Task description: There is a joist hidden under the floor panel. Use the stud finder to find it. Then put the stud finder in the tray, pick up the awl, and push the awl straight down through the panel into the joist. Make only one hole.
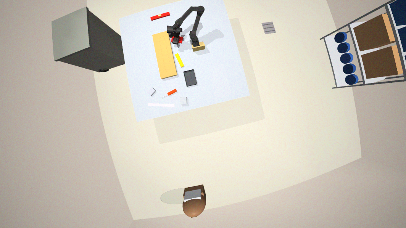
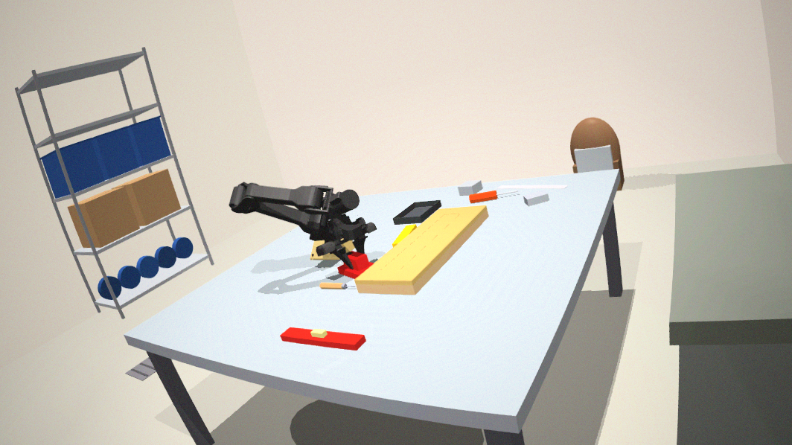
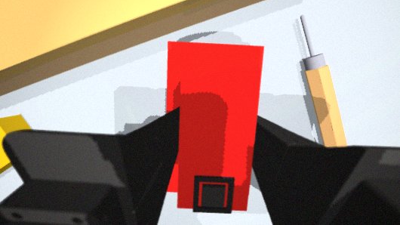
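Observation:
The red stud finder (image 1: 181,38) (image 2: 348,270) (image 3: 215,69) stands on the table beside the floor panel. My gripper (image 1: 176,40) (image 2: 356,260) (image 3: 212,113) is shut on its raised body, with one finger against each side. The yellow floor panel (image 1: 164,56) (image 2: 423,249) (image 3: 94,12) lies flat; no joist is visible. The awl (image 2: 332,285) (image 3: 324,103) lies on the table, its wooden handle close beside one finger in the wrist view. The arm hides it in the top view. The dark tray (image 1: 190,77) (image 2: 417,212) is empty.
A yellow bar (image 1: 179,60) (image 2: 404,235) lies between panel and tray. A red level (image 1: 160,16) (image 2: 322,338) lies past the panel's near end in the exterior view. An orange screwdriver (image 1: 171,92) (image 2: 483,196), a grey block (image 1: 183,100) and a white strip (image 1: 161,105) lie beyond its other end.

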